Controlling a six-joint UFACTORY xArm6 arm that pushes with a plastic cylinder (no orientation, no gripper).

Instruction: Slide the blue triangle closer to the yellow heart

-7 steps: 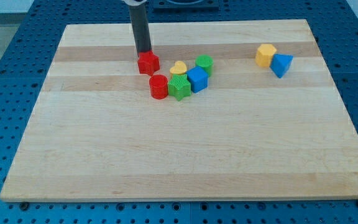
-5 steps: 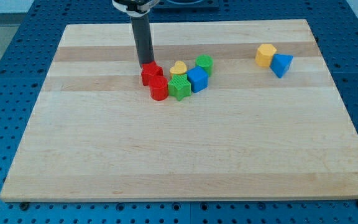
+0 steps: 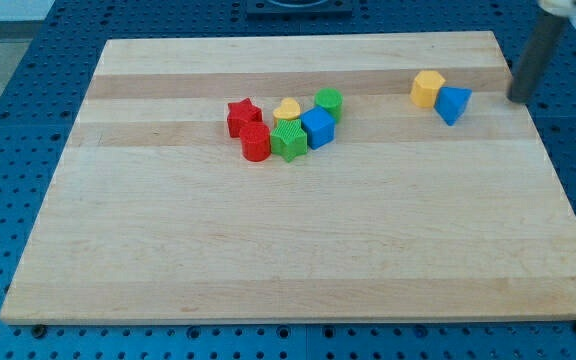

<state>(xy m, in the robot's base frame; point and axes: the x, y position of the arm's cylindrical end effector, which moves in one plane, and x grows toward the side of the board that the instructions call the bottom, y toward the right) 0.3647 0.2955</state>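
Observation:
The blue triangle [image 3: 453, 104] lies at the board's upper right, touching a yellow block [image 3: 427, 89] on its left. The yellow heart [image 3: 287, 109] sits near the board's upper middle, in a cluster of blocks. My tip [image 3: 517, 99] is at the board's right edge, a short way to the right of the blue triangle and apart from it.
Around the heart are a red star [image 3: 242, 116], a red cylinder [image 3: 256, 142], a green star-like block [image 3: 289, 140], a blue cube [image 3: 317, 128] and a green cylinder [image 3: 329, 103]. The wooden board [image 3: 288, 250] lies on a blue pegboard.
My tip left the red star and jumped across to the board's right edge beside the blue triangle. Earlier it pushed the red star down against the red cylinder.

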